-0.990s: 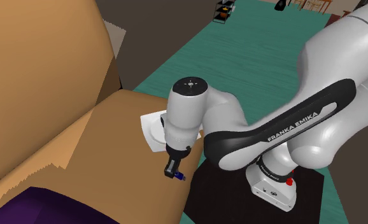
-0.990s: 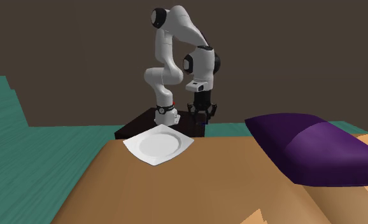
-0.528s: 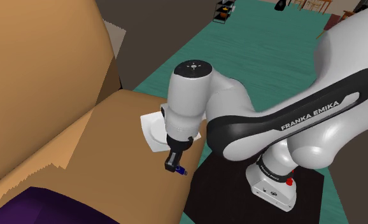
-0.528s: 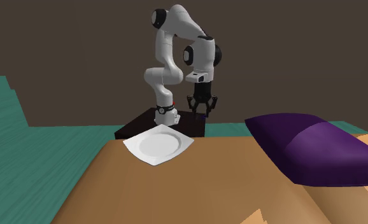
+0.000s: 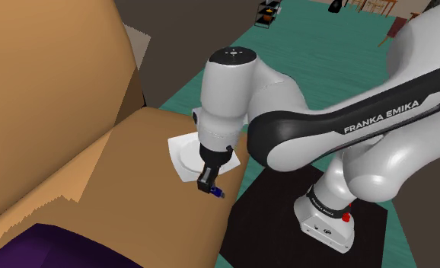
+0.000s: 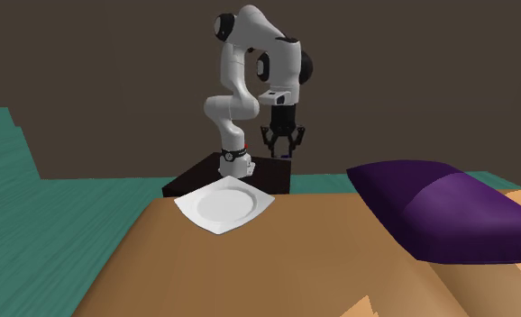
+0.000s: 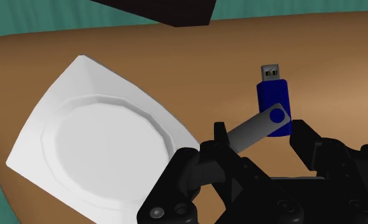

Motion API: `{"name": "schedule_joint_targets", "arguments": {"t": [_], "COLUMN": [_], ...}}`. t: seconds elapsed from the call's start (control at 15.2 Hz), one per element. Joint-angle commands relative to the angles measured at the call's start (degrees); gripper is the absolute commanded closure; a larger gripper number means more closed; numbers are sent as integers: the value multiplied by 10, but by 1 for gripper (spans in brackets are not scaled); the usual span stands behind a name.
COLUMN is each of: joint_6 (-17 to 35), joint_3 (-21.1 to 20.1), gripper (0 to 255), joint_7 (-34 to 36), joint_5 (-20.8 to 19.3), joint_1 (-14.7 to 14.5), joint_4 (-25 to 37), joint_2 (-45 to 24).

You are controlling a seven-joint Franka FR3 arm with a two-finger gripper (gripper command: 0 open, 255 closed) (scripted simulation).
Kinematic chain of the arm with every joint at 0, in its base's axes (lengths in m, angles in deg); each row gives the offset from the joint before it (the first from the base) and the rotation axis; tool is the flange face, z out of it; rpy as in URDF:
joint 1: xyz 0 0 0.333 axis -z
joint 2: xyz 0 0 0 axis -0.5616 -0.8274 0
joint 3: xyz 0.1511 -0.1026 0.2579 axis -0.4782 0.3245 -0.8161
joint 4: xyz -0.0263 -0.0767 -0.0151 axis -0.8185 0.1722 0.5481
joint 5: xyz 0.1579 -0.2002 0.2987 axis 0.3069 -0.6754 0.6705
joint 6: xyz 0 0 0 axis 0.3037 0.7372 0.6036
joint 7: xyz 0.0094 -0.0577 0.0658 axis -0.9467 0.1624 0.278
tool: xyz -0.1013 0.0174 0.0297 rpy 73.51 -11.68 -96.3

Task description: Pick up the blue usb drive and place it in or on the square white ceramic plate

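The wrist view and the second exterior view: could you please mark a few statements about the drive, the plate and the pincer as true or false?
1. The pincer is shut on the blue USB drive. True.
2. The drive lies on the white square plate. False: the plate is bare, and the drive is in the pincer.
3. The plate rests on the brown surface. True.
4. The cushion on that surface is green. False: it is purple.
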Motion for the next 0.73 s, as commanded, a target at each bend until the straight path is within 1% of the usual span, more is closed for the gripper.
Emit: {"name": "schedule_joint_targets", "arguments": {"t": [0.0, 0.33, 0.66], "joint_6": [-4, -6, -11], "joint_3": [18, 62, 100], "gripper": [255, 255, 255], "joint_7": [-24, -82, -135], "joint_5": [-12, -44, -75], "joint_1": [15, 54, 91], "joint_4": [9, 37, 82], "joint_2": [-7, -39, -83]}}
